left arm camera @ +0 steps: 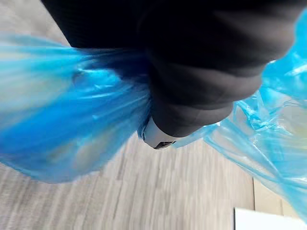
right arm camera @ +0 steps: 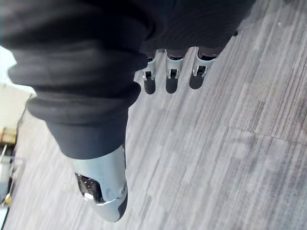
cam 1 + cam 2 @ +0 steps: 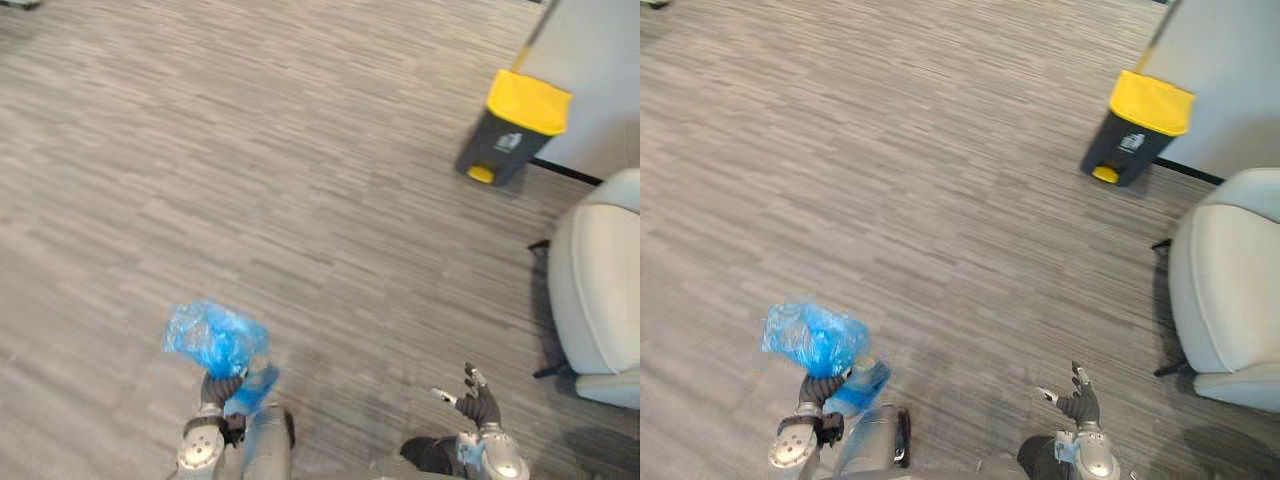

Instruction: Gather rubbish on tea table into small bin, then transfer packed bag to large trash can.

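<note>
Across the grey floor (image 3: 250,150), the large trash can (image 3: 515,128) stands with its yellow lid down, far ahead and to your right against the pale wall (image 3: 600,70), beyond the white armchair (image 3: 600,290) and well apart from both hands. The blue bag (image 3: 213,338), a crumpled translucent bundle bunched at the neck, is held clear of the floor at your near left, so the carry probably has to run diagonally forward and right. Your left hand (image 3: 222,388) is curled round the bag's neck, while your right hand (image 3: 478,403), the nearer one to the can, is empty with fingers spread.
</note>
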You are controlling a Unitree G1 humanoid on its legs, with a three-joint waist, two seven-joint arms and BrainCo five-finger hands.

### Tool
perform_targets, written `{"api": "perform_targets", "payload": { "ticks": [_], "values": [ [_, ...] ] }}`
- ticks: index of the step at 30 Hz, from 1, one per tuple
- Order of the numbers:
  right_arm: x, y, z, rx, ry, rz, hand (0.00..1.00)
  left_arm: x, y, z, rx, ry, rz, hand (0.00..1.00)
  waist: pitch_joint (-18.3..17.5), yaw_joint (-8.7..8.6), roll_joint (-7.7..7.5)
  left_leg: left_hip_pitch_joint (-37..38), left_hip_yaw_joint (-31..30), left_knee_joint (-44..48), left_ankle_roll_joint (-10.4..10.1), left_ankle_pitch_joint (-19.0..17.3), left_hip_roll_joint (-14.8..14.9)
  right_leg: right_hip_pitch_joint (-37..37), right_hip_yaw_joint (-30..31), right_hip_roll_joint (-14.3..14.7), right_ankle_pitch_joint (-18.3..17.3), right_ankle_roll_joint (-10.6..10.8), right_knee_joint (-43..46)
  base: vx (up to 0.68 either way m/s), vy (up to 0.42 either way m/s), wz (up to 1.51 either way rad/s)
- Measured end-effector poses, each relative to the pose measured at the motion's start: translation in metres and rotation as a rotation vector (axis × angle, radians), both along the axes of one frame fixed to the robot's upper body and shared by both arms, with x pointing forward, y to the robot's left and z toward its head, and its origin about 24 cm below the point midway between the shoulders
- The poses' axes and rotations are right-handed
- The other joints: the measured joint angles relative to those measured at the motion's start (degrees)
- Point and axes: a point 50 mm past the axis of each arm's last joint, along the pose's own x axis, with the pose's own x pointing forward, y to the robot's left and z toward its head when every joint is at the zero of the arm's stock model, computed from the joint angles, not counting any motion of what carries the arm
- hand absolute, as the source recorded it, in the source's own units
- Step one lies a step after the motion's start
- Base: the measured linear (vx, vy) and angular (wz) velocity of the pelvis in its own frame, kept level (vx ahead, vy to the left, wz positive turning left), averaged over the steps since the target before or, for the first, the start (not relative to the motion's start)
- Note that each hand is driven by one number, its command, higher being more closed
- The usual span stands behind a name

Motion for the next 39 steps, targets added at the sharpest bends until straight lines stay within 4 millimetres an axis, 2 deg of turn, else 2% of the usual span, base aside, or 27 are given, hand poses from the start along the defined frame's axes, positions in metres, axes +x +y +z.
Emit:
{"api": "perform_targets", "payload": {
  "ticks": [3,5,6,7,8,9,10,11,13,15,18,19,20,21,22,23,25,26,28,29,31,33,35,36,37,38,39],
  "values": [
    [0.009,0.0,-0.002,-0.002,0.007,0.007,0.0,0.014,0.007,0.003,0.026,-0.02,-0.006,1.0,0.24,-3.49,0.77,6.21,1.82,-7.37,-1.69,0.41,0.1,-10.11,-9.48,-0.19,3.66,-3.2,-20.14,0.61,0.036,-0.18],
    [0.006,-0.002,-0.011,-0.003,0.056,0.008,0.0,0.016,0.009,-0.005,0.025,0.015,0.001,1.0,0.42,-4.15,0.93,10.43,2.67,-8.43,-4.9,-0.18,0.05,-12.19,-12.32,1.92,11.78,-6.65,-32.35,0.74,-0.049,-0.1],
    [0.001,-0.002,-0.014,-0.004,0.08,0.009,0.0,0.008,0.011,-0.012,0.028,0.056,0.012,1.0,0.48,-4.62,1.13,12.89,2.61,-5.71,-7.46,-1.66,0.58,-12.11,-11.7,3.54,20.65,-12.65,-32.61,0.81,-0.093,-0.25],
    [0.0,-0.006,-0.016,-0.015,0.101,0.01,0.0,0.003,0.009,-0.021,0.01,0.096,0.034,1.0,0.6,-5.06,3.15,12.75,1.96,1.31,-9.45,-1.28,3.34,-11.88,-12.21,4.39,19.18,-15.5,-26.84,0.81,-0.08,-0.24],
    [0.002,-0.006,-0.015,-0.016,0.097,0.015,0.0,0.002,0.008,-0.022,0.006,0.102,0.035,1.0,0.85,-5.19,3.47,11.01,1.48,6.53,-10.48,1.06,4.24,-11.34,-12.18,4.63,16.6,-15.93,-25.24,0.84,-0.084,-0.33],
    [0.005,-0.008,-0.012,-0.032,0.085,0.023,0.0,0.001,0.002,-0.024,-0.016,0.11,0.042,1.0,1.95,-4.93,4.07,6.72,-0.07,18.6,-6.76,10.46,5.29,-8.29,-10.87,5.76,13.71,-15.96,-25.36,0.66,-0.072,-0.37],
    [0.007,-0.009,-0.009,-0.041,0.075,0.029,0.0,-0.001,-0.001,-0.026,-0.032,0.114,0.048,1.0,2.49,-4.08,4.67,4.19,-0.87,25.01,-5.33,14.72,6.55,-5.65,-10.06,6.98,13.21,-15.8,-27.03,0.94,-0.113,-0.63],
    [0.011,-0.007,-0.006,-0.042,0.054,0.031,0.0,-0.001,-0.005,-0.025,-0.048,0.108,0.052,1.0,3.59,-3.65,5.25,-0.4,-2.93,37.28,-2.98,11.93,8.19,0.69,-8.07,9.42,12.38,-15.97,-30.85,0.74,-0.068,-0.78],
    [0.017,0.002,-0.002,-0.03,0.023,0.054,0.0,0.0,-0.008,-0.024,-0.054,0.099,0.05,1.0,4.03,-1.97,3.5,-7.26,-5.15,44.78,-1.87,7.22,6.92,9.01,-3.8,10.52,11.52,-16.63,-35.47,0.67,0.009,-1.0],
    [0.026,0.008,0.004,-0.025,-0.024,0.072,0.0,-0.001,-0.009,-0.023,-0.055,0.088,0.045,1.0,4.0,-0.31,2.01,-16.0,-6.35,39.98,1.01,5.17,3.75,16.21,1.92,10.34,10.23,-15.42,-41.17,0.68,0.114,-1.18],
    [0.037,0.003,0.007,-0.046,-0.041,0.073,0.0,-0.007,-0.007,-0.024,-0.053,0.095,0.051,1.0,4.15,1.27,2.23,-23.63,-12.47,16.38,-2.51,5.82,-1.35,21.74,9.35,9.05,7.02,-10.95,-44.41,0.65,0.279,-1.18],
    [0.035,-0.001,0.004,-0.053,-0.02,0.06,0.0,-0.011,-0.007,-0.026,-0.06,0.105,0.062,1.0,3.73,1.85,3.06,-23.31,-15.22,3.78,-4.97,11.65,-2.16,23.41,12.12,9.05,4.88,-9.08,-44.39,0.75,0.398,-1.28],
    [0.032,-0.003,0.001,-0.054,-0.004,0.052,0.0,-0.016,-0.007,-0.029,-0.062,0.12,0.069,1.0,3.65,2.33,2.88,-22.78,-15.03,4.7,-2.68,16.06,-2.25,24.22,14.12,8.79,3.39,-8.11,-43.59,0.64,0.35,-0.92],
    [0.029,0.0,-0.003,-0.042,0.018,0.05,0.0,-0.015,-0.005,-0.029,-0.056,0.12,0.076,1.0,2.31,1.91,0.83,-22.76,-12.94,7.68,-1.08,11.62,-4.32,24.0,15.62,5.86,1.68,-6.14,-41.33,0.76,0.383,-0.71],
    [0.023,-0.001,-0.005,-0.05,0.032,0.048,0.0,-0.012,-0.004,-0.026,-0.053,0.103,0.073,1.0,1.74,2.08,0.05,-22.19,-10.02,11.22,0.51,6.65,-5.16,22.0,16.41,3.74,0.49,-2.32,-34.8,0.63,0.312,-0.51],
    [0.023,-0.001,-0.006,-0.051,0.033,0.051,0.0,-0.012,-0.004,-0.026,-0.053,0.103,0.073,1.0,1.64,2.21,-0.13,-21.79,-9.11,11.7,1.06,5.79,-5.21,21.21,16.47,3.32,0.5,-0.96,-32.47,0.62,0.296,-0.68],
    [0.025,0.003,-0.006,-0.045,0.03,0.059,0.0,-0.014,-0.004,-0.027,-0.043,0.112,0.061,1.0,1.82,1.37,-0.03,-15.65,-6.35,11.47,3.24,1.15,-6.27,14.27,15.32,0.97,4.47,10.54,-12.71,0.51,0.246,-0.52],
    [0.024,0.005,-0.006,-0.041,0.032,0.062,0.0,-0.014,-0.003,-0.026,-0.037,0.114,0.057,1.0,1.94,1.18,0.04,-13.51,-6.05,10.87,3.46,0.47,-6.42,12.63,14.36,0.4,4.37,9.77,-8.1,0.54,0.229,-0.36],
    [0.026,0.01,-0.005,-0.033,0.021,0.072,0.0,-0.013,-0.003,-0.023,-0.03,0.1,0.053,1.0,2.44,0.46,0.91,-5.85,-5.56,6.85,3.93,-1.26,-6.37,8.15,9.36,-0.46,2.52,4.92,-0.73,0.56,0.165,-0.38],
    [0.03,0.011,-0.001,-0.035,-0.003,0.075,0.0,-0.011,0.002,-0.02,-0.013,0.087,0.061,1.0,2.56,0.42,2.06,-1.0,-5.13,2.31,3.94,-1.49,-6.17,2.73,5.32,-0.46,0.87,1.89,-2.31,0.49,0.094,-0.32],
    [0.031,0.009,0.0,-0.04,-0.008,0.075,0.0,-0.002,0.005,-0.015,0.0,0.058,0.056,1.0,2.66,-0.17,2.17,2.35,-5.21,-0.88,3.77,-1.5,-5.97,-3.14,1.77,-0.27,0.83,1.0,-11.05,0.51,0.049,0.09],
    [0.03,0.003,-0.003,-0.056,0.019,0.077,0.0,0.005,0.004,-0.014,-0.005,0.048,0.055,1.0,2.88,-1.02,2.43,5.07,-6.02,-2.21,2.1,-2.29,-5.07,-6.42,-0.22,0.77,4.89,-1.59,-23.67,0.54,0.002,0.34],
    [0.025,-0.005,-0.006,-0.074,0.057,0.068,0.0,0.003,0.009,-0.018,0.005,0.069,0.065,1.0,2.61,-1.13,2.43,8.14,-7.1,-2.33,-0.96,-3.85,-4.37,-6.67,0.02,3.35,19.61,-4.82,-34.57,0.54,-0.051,0.27],
    [0.022,-0.011,-0.009,-0.089,0.081,0.064,0.0,-0.002,0.005,-0.026,-0.013,0.107,0.073,1.0,1.84,-0.95,4.95,8.03,-8.76,0.06,-2.54,-3.65,-2.27,-6.07,-0.73,4.74,19.43,-6.59,-33.04,0.79,-0.064,0.17],
    [0.026,-0.011,-0.006,-0.089,0.069,0.065,0.0,-0.001,0.004,-0.026,-0.017,0.109,0.075,1.0,2.01,-0.89,4.76,6.55,-9.3,4.99,-5.63,0.23,-2.48,-5.83,-1.34,3.68,17.22,-7.51,-30.52,0.79,-0.065,0.19],
    [0.026,-0.012,-0.006,-0.093,0.066,0.065,0.0,-0.001,0.001,-0.027,-0.029,0.109,0.076,1.0,2.46,-1.14,4.7,5.44,-9.33,9.24,-5.45,3.64,-2.94,-4.95,-1.67,2.62,16.47,-8.38,-28.67,0.77,-0.078,0.45],
    [0.023,-0.015,-0.002,-0.107,0.055,0.068,0.0,0.001,-0.009,-0.027,-0.065,0.101,0.083,1.0,4.35,-2.18,3.48,3.19,-8.36,19.36,-2.6,14.24,-3.82,-3.92,-4.19,0.28,14.1,-9.58,-21.73,0.47,-0.22,0.31]
  ]
}}
